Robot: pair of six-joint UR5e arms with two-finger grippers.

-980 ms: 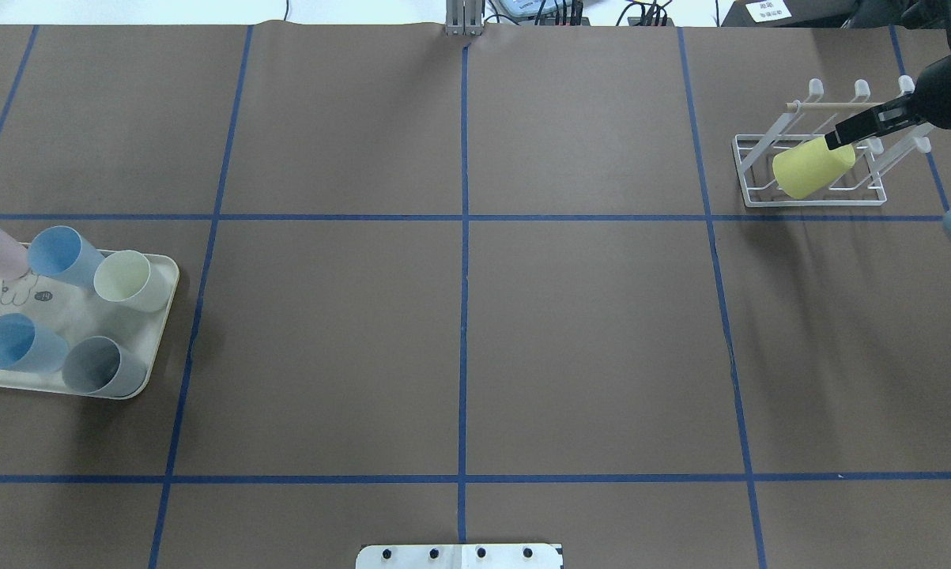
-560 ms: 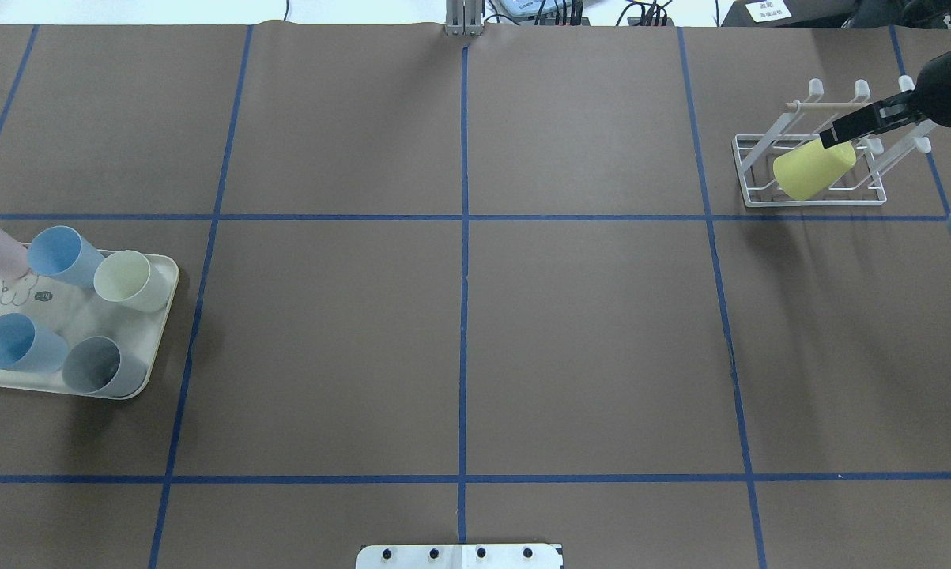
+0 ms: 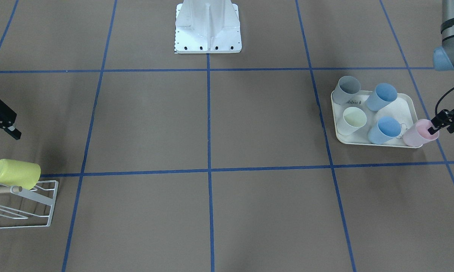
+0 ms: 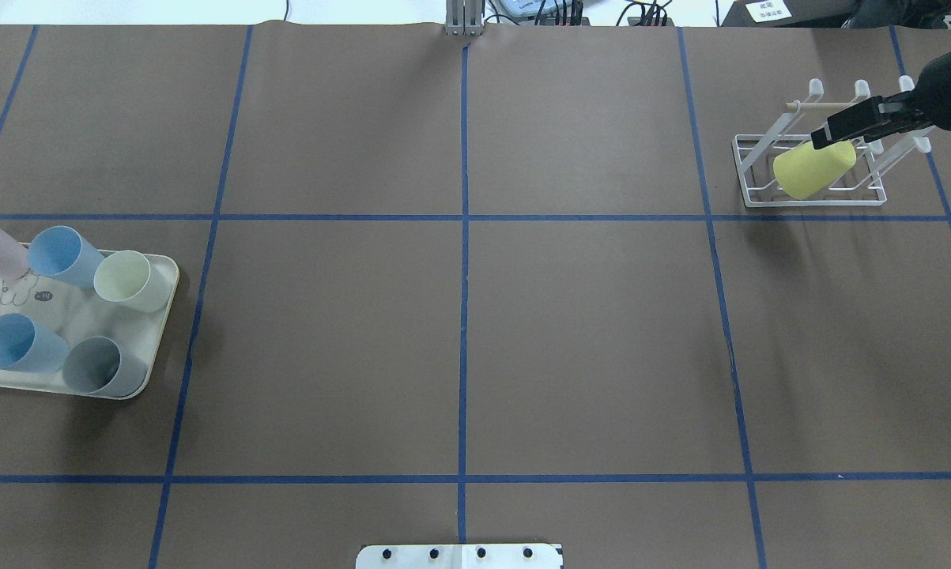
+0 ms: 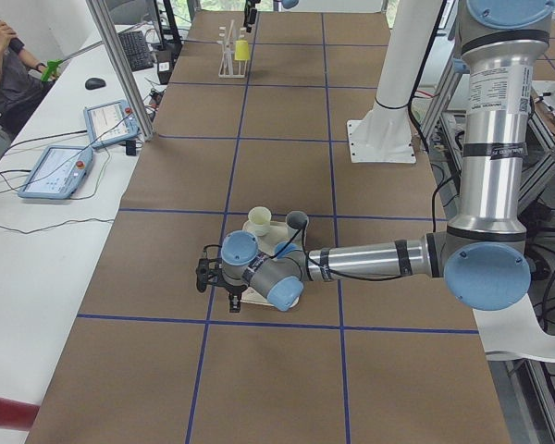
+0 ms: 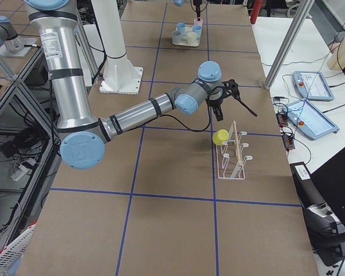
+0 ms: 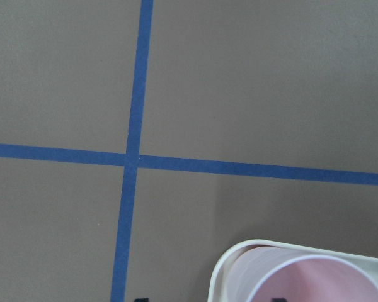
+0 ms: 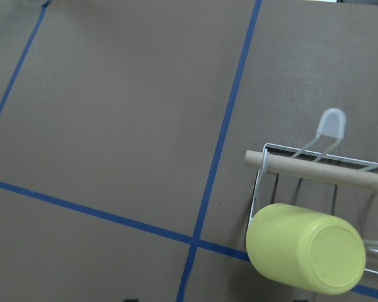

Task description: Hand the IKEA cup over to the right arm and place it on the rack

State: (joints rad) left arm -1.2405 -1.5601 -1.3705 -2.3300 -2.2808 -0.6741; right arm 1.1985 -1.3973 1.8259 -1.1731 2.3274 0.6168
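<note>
A yellow cup (image 4: 813, 168) lies tilted on the white wire rack (image 4: 760, 197) at the far right, under its wooden dowel (image 8: 315, 170). It also shows in the front view (image 3: 14, 173) and the right wrist view (image 8: 305, 255). My right gripper (image 4: 817, 141) hovers just behind and above the cup, apart from it, open and empty. A pink cup (image 3: 417, 134) stands at the corner of the cream tray (image 3: 410, 102). My left gripper (image 3: 434, 128) is open, one finger inside the pink cup's rim (image 7: 315, 280) and one outside.
The tray (image 4: 163, 300) at the left also holds two blue cups (image 4: 64, 254), a pale green cup (image 4: 131, 280) and a grey cup (image 4: 100, 367). The robot's white base (image 3: 208, 26) stands mid-table at the near edge. A side bench with tablets (image 5: 60, 166) runs along the far edge.
My right gripper has drawn back and up from the yellow cup, which stays on the rack. My left gripper's finger has come in at the pink cup's rim.
</note>
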